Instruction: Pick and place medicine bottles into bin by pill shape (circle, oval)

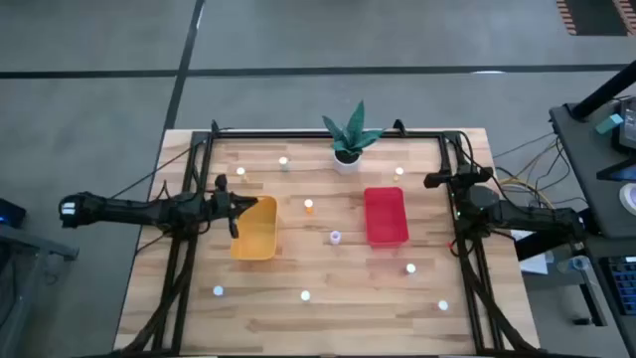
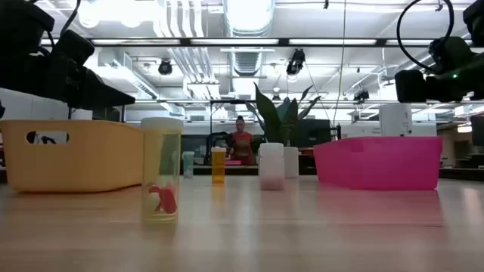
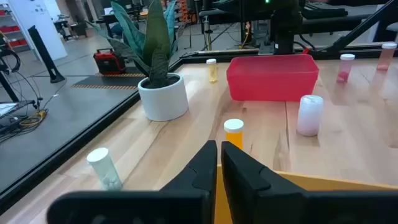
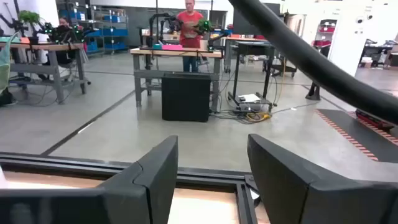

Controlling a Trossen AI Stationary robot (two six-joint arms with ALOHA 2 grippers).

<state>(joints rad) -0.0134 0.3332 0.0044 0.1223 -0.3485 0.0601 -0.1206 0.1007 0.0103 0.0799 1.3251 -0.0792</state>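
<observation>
— Shut tight on nothing, the left gripper (image 3: 217, 163), poised over the far edge of the yellow bin (image 1: 255, 228). Spread open and empty, the right gripper (image 4: 208, 168), parked at the right rim of the table (image 1: 328, 308), facing out toward the room.

— And the medicine bottles?

— Scattered upright on the wood, none visibly in a bin. Orange bottle (image 3: 233, 132) nearest the left fingers, between the two bins; frosted white bottle (image 3: 310, 114) a little farther, beside the red bin (image 3: 272, 76). Others along the far edge near the plant pot (image 3: 163, 96) and along the near edge, well apart.

— Step in hand, then?

— Probably a first reach with the left arm. Best done by opening the jaws wide before descending, centring on the orange bottle, closing on the body below the cap.

— Risks?

— Tall, narrow bottles; easily tipped by a glancing finger. Worth checking pill shape through the wall first: clear enough in the low view for the front bottle (image 2: 162, 169), with a red shape inside, but unreadable for the orange one.
</observation>
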